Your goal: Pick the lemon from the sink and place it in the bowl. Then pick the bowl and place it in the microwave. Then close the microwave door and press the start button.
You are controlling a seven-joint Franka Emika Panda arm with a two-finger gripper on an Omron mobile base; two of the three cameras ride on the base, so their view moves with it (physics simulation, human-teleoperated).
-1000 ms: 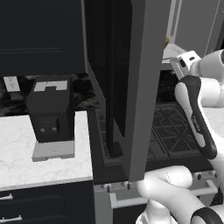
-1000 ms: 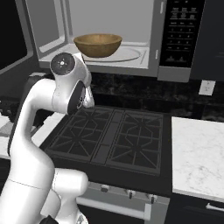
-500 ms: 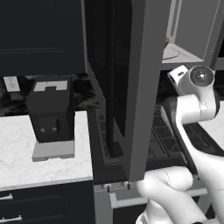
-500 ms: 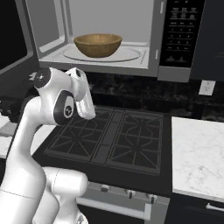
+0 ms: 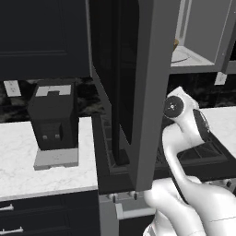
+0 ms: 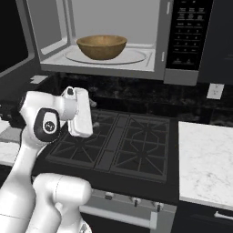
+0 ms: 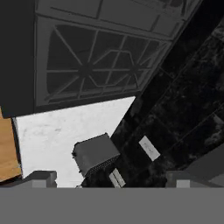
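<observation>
Closing the microwave door (image 5: 138, 92) comes next, we judge.
We see the bowl (image 6: 101, 46) sitting inside the microwave (image 6: 113, 38); the door hangs wide open to the left of our arm, its long edge upright, above and left of the gripper (image 6: 82, 113), whose jaws we cannot tell apart.

Bowl (image 6: 101, 47) looks wooden, matt; microwave door (image 5: 138, 83) glass glossy; counter (image 6: 207, 159) perhaps polished marble.
</observation>
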